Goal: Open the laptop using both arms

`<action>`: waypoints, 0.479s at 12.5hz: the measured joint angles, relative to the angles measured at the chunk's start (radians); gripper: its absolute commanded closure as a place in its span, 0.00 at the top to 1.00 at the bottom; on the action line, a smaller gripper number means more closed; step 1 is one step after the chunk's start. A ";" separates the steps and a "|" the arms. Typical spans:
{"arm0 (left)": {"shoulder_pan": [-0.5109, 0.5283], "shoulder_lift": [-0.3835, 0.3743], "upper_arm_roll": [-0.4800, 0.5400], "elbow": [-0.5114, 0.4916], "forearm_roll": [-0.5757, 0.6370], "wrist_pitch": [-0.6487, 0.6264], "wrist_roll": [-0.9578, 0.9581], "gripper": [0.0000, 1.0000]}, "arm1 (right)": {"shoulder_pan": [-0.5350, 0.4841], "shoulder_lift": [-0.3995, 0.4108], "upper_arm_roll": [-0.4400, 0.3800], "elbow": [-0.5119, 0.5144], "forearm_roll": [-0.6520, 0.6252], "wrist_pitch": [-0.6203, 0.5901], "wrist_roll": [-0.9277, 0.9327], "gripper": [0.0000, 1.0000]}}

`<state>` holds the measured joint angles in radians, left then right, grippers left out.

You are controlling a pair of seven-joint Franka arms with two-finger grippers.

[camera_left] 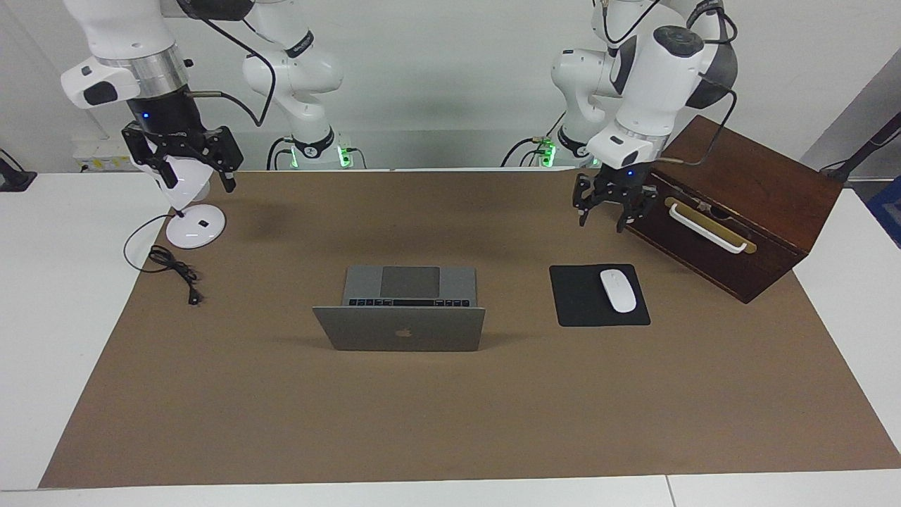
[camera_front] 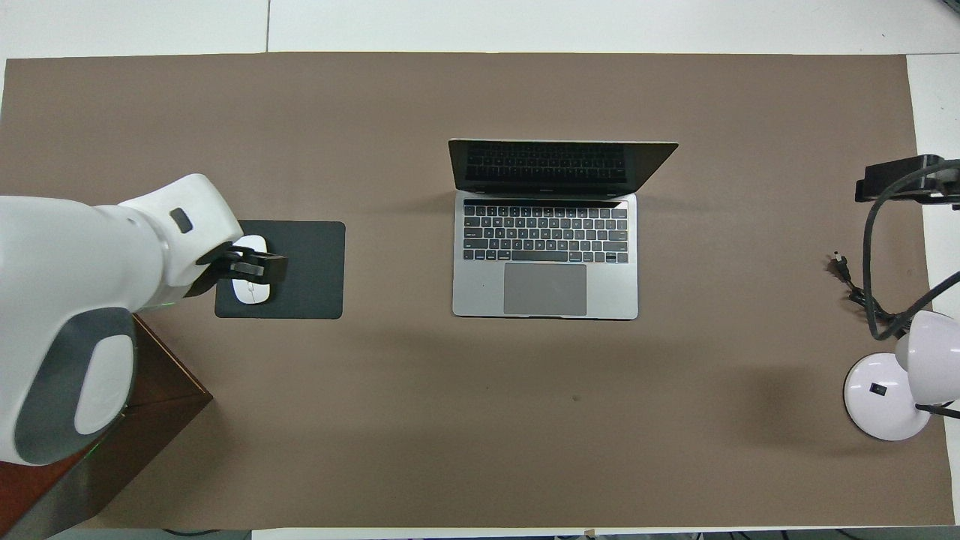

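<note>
The silver-grey laptop (camera_left: pixel 401 331) stands open in the middle of the brown mat, its lid upright with the apple logo showing. Its keyboard and trackpad show in the overhead view (camera_front: pixel 545 262). My left gripper (camera_left: pixel 600 222) is open and empty, raised in the air beside the wooden box and over the mouse pad's area; it also shows in the overhead view (camera_front: pixel 259 266). My right gripper (camera_left: pixel 199 184) is open and empty, raised high over the white lamp, at the edge of the overhead view (camera_front: pixel 896 182). Neither gripper touches the laptop.
A black mouse pad (camera_left: pixel 584 303) with a white mouse (camera_left: pixel 618 290) lies beside the laptop toward the left arm's end. A dark wooden box (camera_left: pixel 739 204) with a white handle stands past it. A white lamp (camera_left: pixel 190 225) and its black cable (camera_left: pixel 176 271) are at the right arm's end.
</note>
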<state>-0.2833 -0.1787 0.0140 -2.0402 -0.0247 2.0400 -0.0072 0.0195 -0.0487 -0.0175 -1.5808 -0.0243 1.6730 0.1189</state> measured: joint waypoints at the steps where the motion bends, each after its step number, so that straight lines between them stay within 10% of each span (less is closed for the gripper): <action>1: 0.034 -0.010 0.000 0.016 0.000 -0.029 0.000 1.00 | 0.000 0.010 0.000 0.001 0.000 0.000 -0.005 0.99; 6: 0.187 -0.042 0.000 0.081 0.000 -0.169 0.001 1.00 | 0.000 0.022 0.000 0.007 0.000 0.000 -0.048 0.99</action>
<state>-0.0964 -0.2209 0.0143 -1.9594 -0.0243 1.8711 -0.0064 0.0196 -0.0270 -0.0173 -1.5740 -0.0243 1.6730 0.0707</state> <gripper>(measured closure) 0.000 0.000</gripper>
